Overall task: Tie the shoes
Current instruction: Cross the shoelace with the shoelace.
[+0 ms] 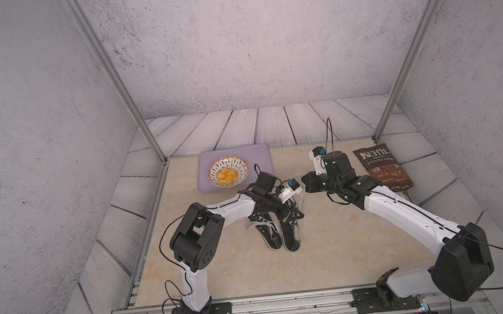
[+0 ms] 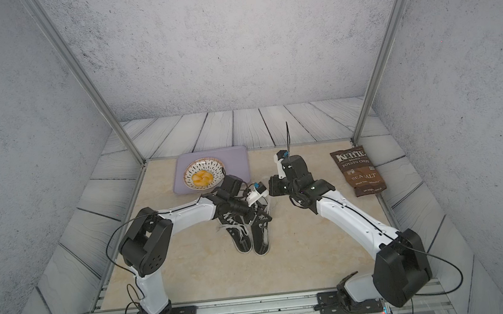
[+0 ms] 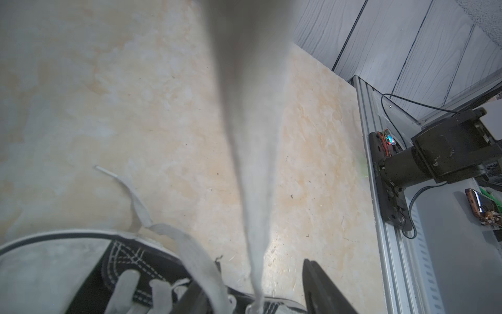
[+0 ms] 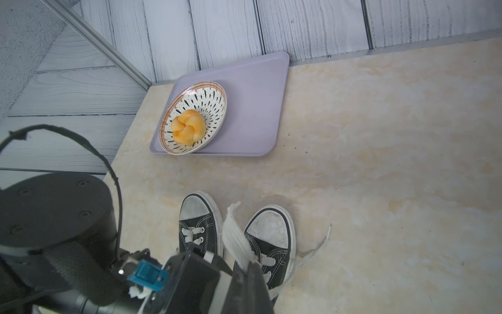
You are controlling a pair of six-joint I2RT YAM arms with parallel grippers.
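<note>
Left fingers [image 3: 320, 291] stand apart, roughly half wide, gripping nothing. A taut lace [image 3: 256, 244] runs up between them, blurred where it passes close to the lens. Right fingers [image 4: 252, 288] are pinched closed. They probably hold that same lace, since its flat tail sticks out past them, but the pinch point itself is hidden.

Key relation: the lace rises from the lacing directly under the left fingers and slants to the right fingers, which sit just beside and above the pair. The left arm is nearer, its fingers right over the tongue area. I'd judge the next move is for the left fingers to close on the strand low down, near the eyelets.

Shoes [image 1: 270, 237] sit on the bench [image 1: 346, 243] on the near side of the tray [image 1: 260, 160], close to it. They lie side by side, heels close and toes a little apart. Long axis is heel to toe, with toes toward the tray and heels away from it.

Look: black canvas, scuffed white toe caps, white soles. No bow shows on either shoe. A slack end [image 3: 135, 201] trails on the bench beside the worked shoe. The other shoe's laces lie bunched loose across its top in both top views.
</note>
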